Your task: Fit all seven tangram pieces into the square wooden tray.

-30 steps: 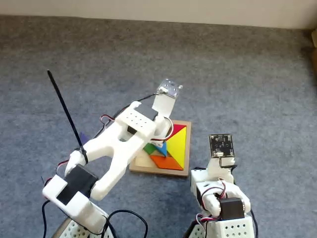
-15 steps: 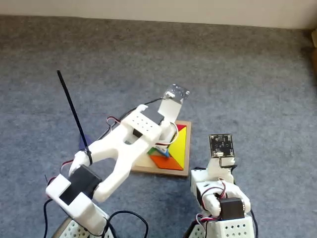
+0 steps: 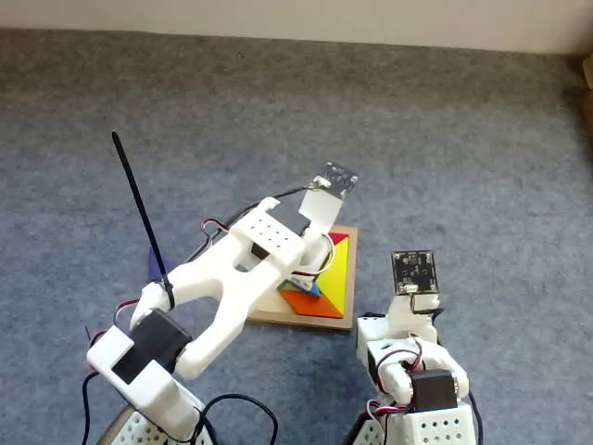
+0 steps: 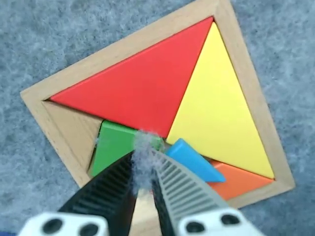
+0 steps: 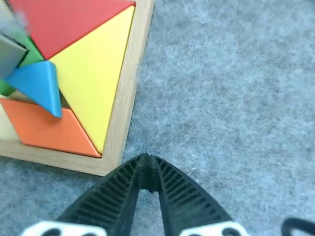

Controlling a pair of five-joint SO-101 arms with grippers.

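The square wooden tray (image 4: 69,128) holds a red triangle (image 4: 138,88), a yellow triangle (image 4: 216,113), a green piece (image 4: 113,147) and an orange parallelogram (image 4: 236,179). A small blue triangle (image 4: 192,160) lies tilted, one corner raised over its neighbours. My left gripper (image 4: 142,152) is shut just above the green piece's edge, beside the blue triangle (image 5: 39,83), with nothing held. Over the carpet, my right gripper (image 5: 147,169) is shut and empty, just outside the tray's rim (image 5: 130,93). A small purple piece (image 3: 155,264) lies on the carpet left of the tray (image 3: 296,320).
Grey carpet surrounds the tray on every side. A thin black rod (image 3: 139,209) slants up beside the left arm (image 3: 232,278). The right arm's base (image 3: 412,380) sits at the near edge, right of the tray.
The left arm has swung a little to the right over the tray. The right arm has not moved.
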